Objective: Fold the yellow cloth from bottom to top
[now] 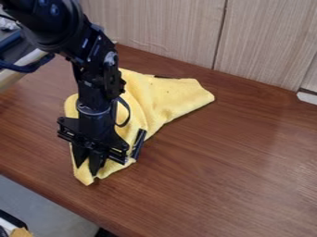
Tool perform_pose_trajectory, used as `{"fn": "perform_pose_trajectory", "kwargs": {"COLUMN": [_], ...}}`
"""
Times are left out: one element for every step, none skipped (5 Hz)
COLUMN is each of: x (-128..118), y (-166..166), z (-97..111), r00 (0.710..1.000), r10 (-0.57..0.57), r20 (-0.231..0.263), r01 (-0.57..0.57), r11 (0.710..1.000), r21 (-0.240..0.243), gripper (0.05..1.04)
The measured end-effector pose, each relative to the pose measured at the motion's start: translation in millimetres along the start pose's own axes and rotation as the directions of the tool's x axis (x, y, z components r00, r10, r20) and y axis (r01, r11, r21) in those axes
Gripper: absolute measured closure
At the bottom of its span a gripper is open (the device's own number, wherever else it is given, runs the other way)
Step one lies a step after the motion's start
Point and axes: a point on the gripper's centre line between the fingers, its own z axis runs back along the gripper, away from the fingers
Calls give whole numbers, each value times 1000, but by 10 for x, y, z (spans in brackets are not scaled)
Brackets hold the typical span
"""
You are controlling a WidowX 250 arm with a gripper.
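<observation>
The black gripper (87, 166) hangs down over the lower left corner of the yellow cloth (170, 98), low against the fabric. The cloth lies rumpled on the brown table, with creases through its middle. One corner spreads out to the upper right, and a narrower corner points toward the table's front edge, below the gripper. The arm comes from the upper left and hides much of the cloth's left part.
The brown wooden table (229, 162) extends to the right of the cloth. A light wood-grain panel (167, 30) stands along the back. The table's front edge runs diagonally at the lower left, above a grey floor (43, 201).
</observation>
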Motion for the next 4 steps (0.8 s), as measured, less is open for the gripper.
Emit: {"fn": "perform_pose_trajectory", "kwargs": {"x": [-10, -48, 11, 172], "y": [-10, -27, -29, -25], "z": [5, 59, 325, 539], "r00": [1000, 1000, 999, 998], "r10": [-5, -15, -19, -11], "r20": [0, -11, 35, 55], "r01": [5, 14, 21, 17], "r11": [1000, 1000, 998, 993], "r21": [-6, -22, -63, -116], "gripper": [1006, 1017, 1017, 1017]}}
